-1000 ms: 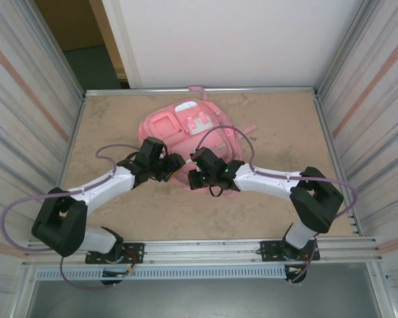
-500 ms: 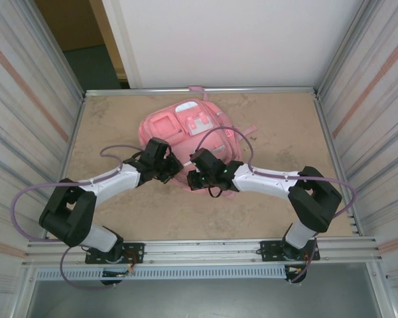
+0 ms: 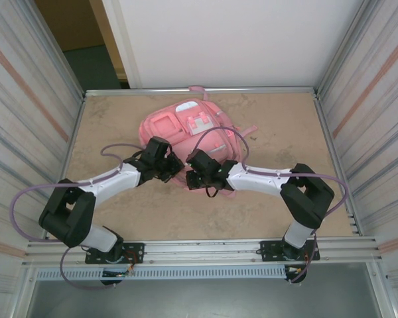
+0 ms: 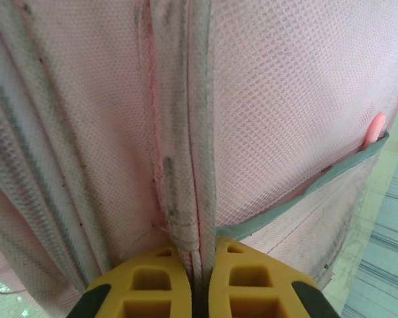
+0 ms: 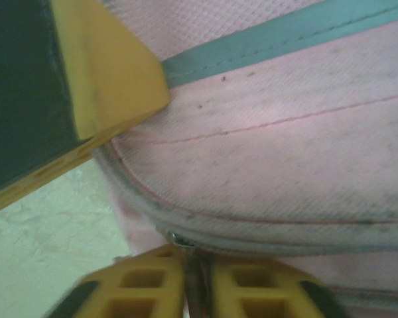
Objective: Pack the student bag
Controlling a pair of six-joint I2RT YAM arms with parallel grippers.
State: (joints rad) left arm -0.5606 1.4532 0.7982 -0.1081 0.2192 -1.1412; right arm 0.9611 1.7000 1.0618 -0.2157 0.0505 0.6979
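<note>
Checking in from the remote station, here's what I've got on screen. The student bag is lying flat on the table, roughly in the middle and toward the far edge, with its little pink loop up at the far rail. Both arms reach in from the near side and meet at the bag's near end, close to each other.

The left gripper is clamped tight on the bag: in the left wrist view the two yellow fingertips are pressed together with a raised ridge of pink mesh fabric pinched between them. A grey-green trim band runs off to the right of that ridge, and a small pink tab pokes out above it.

The right gripper is also clenched on the bag, its yellow fingers at the zipper pull just below a rounded, piped edge of the pink fabric (pretty grubby, honestly). The same sort of grey-green band crosses the top of that view, and a yellow and black block sits at upper left, touching the fabric; I can't tell for sure what it is
</note>
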